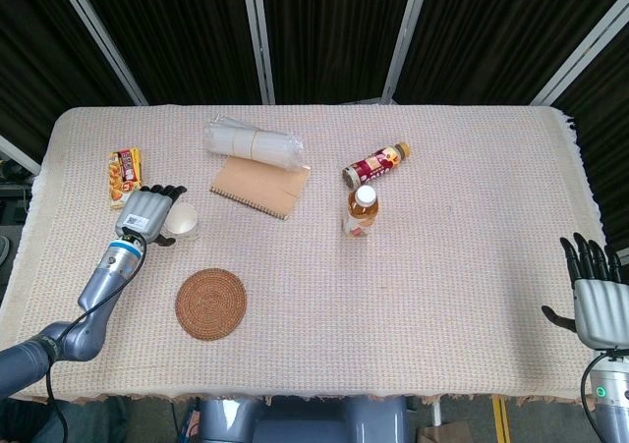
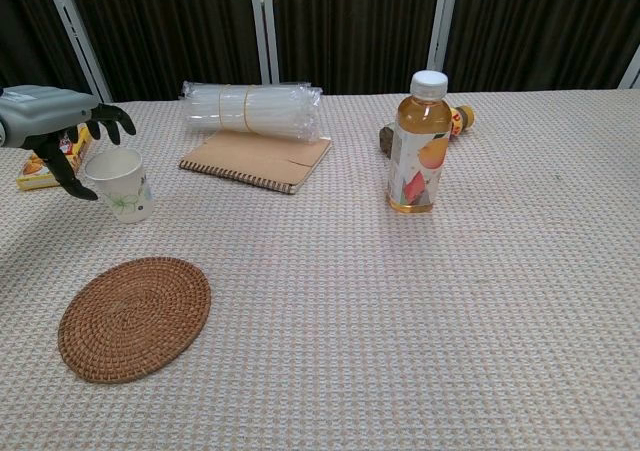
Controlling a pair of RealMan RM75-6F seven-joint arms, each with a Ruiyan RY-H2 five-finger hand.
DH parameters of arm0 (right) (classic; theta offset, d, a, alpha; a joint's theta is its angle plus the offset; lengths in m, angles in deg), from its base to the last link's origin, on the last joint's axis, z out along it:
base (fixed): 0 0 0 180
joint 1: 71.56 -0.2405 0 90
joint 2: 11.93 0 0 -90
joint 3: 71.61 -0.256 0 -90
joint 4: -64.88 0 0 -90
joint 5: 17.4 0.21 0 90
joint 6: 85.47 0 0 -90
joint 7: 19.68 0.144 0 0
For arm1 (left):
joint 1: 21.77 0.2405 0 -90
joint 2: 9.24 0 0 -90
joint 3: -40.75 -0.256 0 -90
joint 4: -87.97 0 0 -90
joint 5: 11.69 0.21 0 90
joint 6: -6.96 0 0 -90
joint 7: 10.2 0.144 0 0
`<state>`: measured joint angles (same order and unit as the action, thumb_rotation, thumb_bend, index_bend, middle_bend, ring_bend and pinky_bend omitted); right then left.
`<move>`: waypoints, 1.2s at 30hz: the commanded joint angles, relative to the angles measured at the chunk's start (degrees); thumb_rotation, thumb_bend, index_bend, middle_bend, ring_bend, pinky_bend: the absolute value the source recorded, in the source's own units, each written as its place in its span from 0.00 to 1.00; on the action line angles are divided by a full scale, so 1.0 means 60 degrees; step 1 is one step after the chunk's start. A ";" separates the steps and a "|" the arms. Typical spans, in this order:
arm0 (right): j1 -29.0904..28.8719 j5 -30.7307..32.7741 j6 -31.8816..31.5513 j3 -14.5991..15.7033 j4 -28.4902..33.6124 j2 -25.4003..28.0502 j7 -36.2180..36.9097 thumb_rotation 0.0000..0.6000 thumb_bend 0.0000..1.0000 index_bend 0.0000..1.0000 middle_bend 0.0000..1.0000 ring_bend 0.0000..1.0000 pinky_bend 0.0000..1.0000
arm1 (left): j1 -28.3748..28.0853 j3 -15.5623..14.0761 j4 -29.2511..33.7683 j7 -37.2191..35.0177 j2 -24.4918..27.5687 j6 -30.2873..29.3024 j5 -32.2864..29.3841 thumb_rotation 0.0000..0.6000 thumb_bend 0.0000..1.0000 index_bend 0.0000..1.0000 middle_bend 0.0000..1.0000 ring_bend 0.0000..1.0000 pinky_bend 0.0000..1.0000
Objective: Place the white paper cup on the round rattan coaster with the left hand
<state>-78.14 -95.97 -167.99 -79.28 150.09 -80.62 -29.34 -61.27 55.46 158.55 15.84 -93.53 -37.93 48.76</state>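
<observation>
One snack box (image 1: pixel 124 177) lies flat near the left edge of the table (image 1: pixel 472 266), orange and yellow, partly hidden behind the left hand in the chest view. The left hand (image 1: pixel 147 212) sits just beside the box, over the cloth, with its fingers (image 2: pixel 112 119) spread and curved above and around the left side of the cup; the thumb hangs down beside the cup wall. It holds nothing, and whether any finger touches the rim cannot be told.

One white paper cup (image 2: pixel 122 184) stands upright on the cloth, mouth up, with a faint green print on its side. It is off the coaster, on the far side of it from the robot and near it.

One round rattan coaster (image 2: pixel 135 317) lies flat and bare on the near-left part of the table.

One brown notebook (image 1: pixel 259 186) lies flat further back, its spiral edge toward the near left. One bundle of clear plastic straws (image 1: pixel 253 141) lies on its side just behind the notebook, touching or overlapping its far edge.

There are two bottles. One bottle (image 2: pixel 417 146) stands upright near the table's middle, white cap on, amber drink inside. The second bottle (image 1: pixel 376 164) lies on its side just behind it.

The right hand (image 1: pixel 598 301) hangs off the table's right edge, fingers straight and apart, empty; only the head view shows it.
</observation>
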 commanded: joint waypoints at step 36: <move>0.0000 -0.0041 0.0045 0.0080 0.0170 0.0108 0.0209 1.00 0.00 0.00 0.00 0.00 0.00 | 0.0151 -0.1312 0.4593 -0.1403 0.1911 -0.0357 0.1335 1.00 0.00 0.40 0.43 0.39 0.43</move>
<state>-78.14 -96.22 -167.72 -78.80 151.10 -79.97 -28.08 -60.48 49.20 184.37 5.99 -83.22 -41.00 56.62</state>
